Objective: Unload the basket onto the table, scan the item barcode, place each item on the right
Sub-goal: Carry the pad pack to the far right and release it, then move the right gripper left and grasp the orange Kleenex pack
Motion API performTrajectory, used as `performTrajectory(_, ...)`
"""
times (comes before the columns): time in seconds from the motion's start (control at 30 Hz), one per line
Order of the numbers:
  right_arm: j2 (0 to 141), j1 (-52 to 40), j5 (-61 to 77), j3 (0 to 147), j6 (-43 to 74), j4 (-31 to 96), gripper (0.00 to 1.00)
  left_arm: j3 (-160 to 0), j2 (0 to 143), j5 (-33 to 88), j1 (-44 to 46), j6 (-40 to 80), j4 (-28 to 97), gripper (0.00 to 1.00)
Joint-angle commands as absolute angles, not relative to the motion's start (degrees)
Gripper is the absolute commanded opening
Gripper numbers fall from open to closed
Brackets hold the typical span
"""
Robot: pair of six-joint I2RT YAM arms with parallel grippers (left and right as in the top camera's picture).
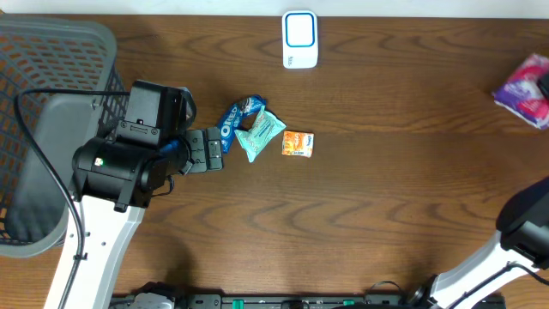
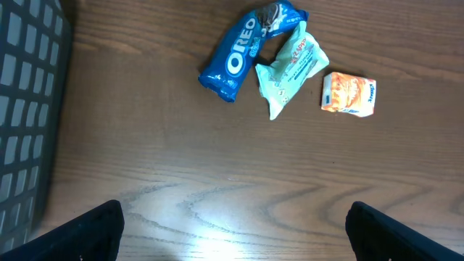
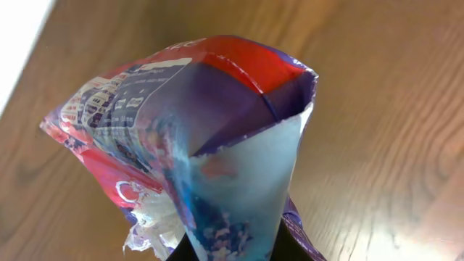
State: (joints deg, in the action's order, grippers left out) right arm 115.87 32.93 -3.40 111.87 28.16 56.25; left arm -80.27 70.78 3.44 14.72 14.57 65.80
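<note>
At the bench (image 1: 386, 215) edge, 3 o'clock: the purple packet (image 3: 210, 145) is gripped there, well apart from the scanner.
Right pincer (image 1: 544, 82): clenched on the purple packet; its fingers are largely hidden by the wrapper.
Scanner (image 1: 299, 39): seen at 12 o'clock, white with a blue-rimmed face.
Left pincer (image 2: 232, 235): spread wide, nothing gripped, aimed towards 3 o'clock at the snacks.
Bench centre: an Oreo packet (image 1: 236, 120) is touched by a mint-green packet (image 1: 260, 135); an orange packet (image 1: 298, 143) lies just beside.
Basket (image 1: 51, 51): grey, at 10 o'clock.
</note>
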Motion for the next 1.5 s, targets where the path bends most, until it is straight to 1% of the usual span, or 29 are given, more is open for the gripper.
performTrajectory(0.0,118.02,36.34,-1.08,108.71,28.67,52.77,0.01,-80.36,70.85,2.72,14.44,14.20,65.95,0.98)
performTrajectory(0.13,118.74,37.69,7.51,104.47,29.93,44.14,0.01,-80.36,70.85,2.72,14.44,14.20,65.98,0.98)
performTrajectory(0.2,119.20,37.71,11.75,101.93,34.50,37.56,0.01,-80.36,70.85,2.72,14.44,14.20,65.95,0.98)
performTrajectory(0.33,119.68,37.39,12.36,98.76,42.02,31.79,0.01,-80.36,70.85,2.72,14.44,14.20,65.95,0.98)
performTrajectory(0.43,120.36,37.12,12.36,96.25,45.87,29.91,0.06,-80.36,70.85,2.72,14.44,14.20,65.98,0.98)
performTrajectory(0.5,120.79,37.10,12.36,95.48,45.41,29.54,0.10,-80.36,70.85,2.72,14.44,14.20,65.98,0.98)
performTrajectory(0.57,120.92,37.15,12.36,95.20,41.39,29.80,0.11,-80.36,70.85,2.72,14.44,14.20,65.98,0.98)
performTrajectory(0.6,120.60,37.12,12.34,95.22,37.45,30.65,0.13,-80.36,70.85,2.72,14.44,14.20,65.98,0.98)
performTrajectory(0.7,118.91,37.19,11.29,95.26,36.34,33.23,0.20,-80.36,70.85,2.72,14.44,14.20,65.95,0.98)
performTrajectory(0.73,118.08,37.19,11.22,95.29,36.34,33.87,0.24,-80.36,70.85,2.72,14.44,14.20,65.98,0.98)
performTrajectory(0.77,117.14,37.19,10.98,95.31,36.36,34.41,0.31,-80.36,70.85,2.72,14.44,14.20,65.95,0.98)
performTrajectory(0.8,115.90,37.19,10.98,95.31,36.36,34.74,0.45,-80.36,70.85,2.72,14.44,14.20,65.98,0.98)
performTrajectory(0.83,114.61,37.17,11.03,95.31,36.34,34.76,0.99,-80.36,70.85,2.72,14.44,14.20,65.98,0.98)
performTrajectory(1.07,105.47,36.99,10.87,95.31,35.09,36.18,0.99,-80.36,70.85,2.72,14.44,14.20,65.98,0.98)
performTrajectory(1.17,100.95,34.79,14.33,95.31,26.63,37.45,0.98,-80.36,70.85,2.72,14.44,14.22,65.95,0.98)
performTrajectory(1.27,99.90,31.46,22.28,95.31,18.17,40.45,0.97,-80.36,70.85,2.72,14.44,14.20,65.98,0.98)
performTrajectory(1.37,100.12,27.09,29.36,95.15,14.61,44.75,0.99,-80.36,70.85,2.72,14.44,14.20,65.98,0.98)
performTrajectory(1.47,100.53,21.69,32.12,94.59,11.97,48.90,0.99,-80.36,70.85,2.72,14.44,14.22,65.98,0.98)
